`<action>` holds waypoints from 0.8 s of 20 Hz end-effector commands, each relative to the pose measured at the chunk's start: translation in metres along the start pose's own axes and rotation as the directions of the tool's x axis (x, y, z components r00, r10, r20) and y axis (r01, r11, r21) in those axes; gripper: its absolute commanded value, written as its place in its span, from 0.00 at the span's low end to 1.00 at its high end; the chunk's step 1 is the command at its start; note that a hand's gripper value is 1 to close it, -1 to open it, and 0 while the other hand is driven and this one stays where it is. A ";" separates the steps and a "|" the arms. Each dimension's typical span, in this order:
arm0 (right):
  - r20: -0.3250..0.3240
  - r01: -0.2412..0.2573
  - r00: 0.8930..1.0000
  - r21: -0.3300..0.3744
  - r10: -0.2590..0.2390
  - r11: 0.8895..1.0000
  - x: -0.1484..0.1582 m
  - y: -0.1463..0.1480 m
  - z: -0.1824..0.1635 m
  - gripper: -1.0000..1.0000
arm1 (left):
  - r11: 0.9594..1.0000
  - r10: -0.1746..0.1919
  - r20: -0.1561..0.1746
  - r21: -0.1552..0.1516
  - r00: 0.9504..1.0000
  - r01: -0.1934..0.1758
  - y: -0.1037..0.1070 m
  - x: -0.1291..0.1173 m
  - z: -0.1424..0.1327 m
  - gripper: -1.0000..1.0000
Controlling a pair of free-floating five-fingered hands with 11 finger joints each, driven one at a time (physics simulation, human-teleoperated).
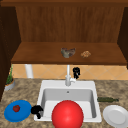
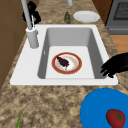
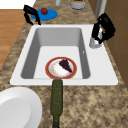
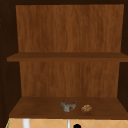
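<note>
My left hand hangs over the sink's front left corner, fingers relaxed and drooping, holding nothing. Beside it lies a blue plate with a tomato on it. From the right side the same hand hovers just short of the blue plate. My right hand is at the white faucet, fingers open beside it. In the basin sits a red-rimmed plate with a dark piece of food. A big red ball hides the front of the sink in the front view.
A white plate and a dark green bottle lie on the counter right of the sink. A potted plant stands at the far left. The lower shelf holds a grey bowl and a brown lump.
</note>
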 end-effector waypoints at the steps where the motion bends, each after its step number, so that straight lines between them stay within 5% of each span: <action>1: 0.000 -0.007 1.000 0.036 0.007 0.999 0.031 -0.003 0.003 1.00 | 1.000 0.000 0.000 0.000 1.000 0.000 0.000 0.000 0.000 0.50; 7: -0.065 -0.028 0.997 0.025 0.030 0.999 0.040 -0.004 0.004 1.00 | 1.000 0.000 0.000 0.000 1.000 0.000 0.000 0.000 0.000 0.50; 16: -0.193 -0.084 0.977 0.025 0.087 0.996 0.057 -0.001 0.010 1.00 | 1.000 0.000 0.000 0.000 1.000 0.000 0.000 0.000 0.000 0.50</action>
